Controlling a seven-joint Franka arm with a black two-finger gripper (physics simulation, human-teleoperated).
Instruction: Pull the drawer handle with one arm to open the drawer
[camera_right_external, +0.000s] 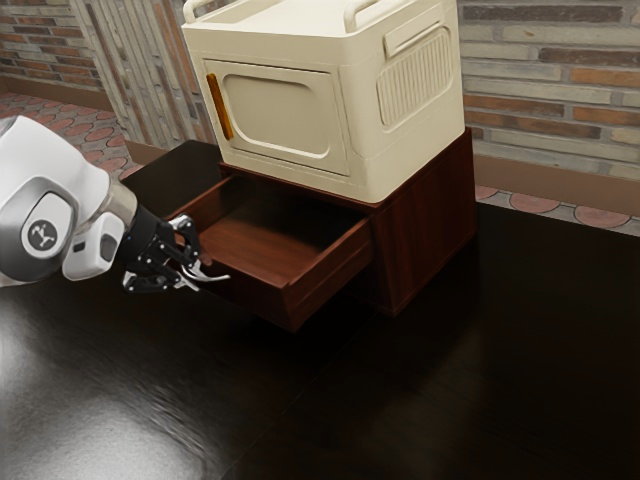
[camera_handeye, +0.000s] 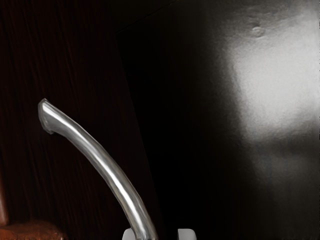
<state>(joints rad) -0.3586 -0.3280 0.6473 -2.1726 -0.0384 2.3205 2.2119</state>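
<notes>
open drawer (camera_right_external: 255, 292), end effector (camera_right_external: 195, 272) at silver handle (camera_handeye: 107, 167), fingers (camera_handeye: 187, 234) apart

The table (camera_right_external: 480, 390) has a dark, smooth, glossy top that throws back pale, streaky light. The cabinet (camera_right_external: 428, 225) and the drawer (camera_right_external: 268, 250) look like reddish-brown wood, fine-grained, with a soft sheen. Bright, polished metal makes up the handle (camera_handeye: 102, 162) on the drawer's front. The box (camera_right_external: 400, 145) reads as smooth cream plastic, nearly matt, ribbed on its side; an orange, slightly shiny strip (camera_right_external: 219, 106) runs along its door's edge. The wall (camera_right_external: 560, 105) is rough brick.
</notes>
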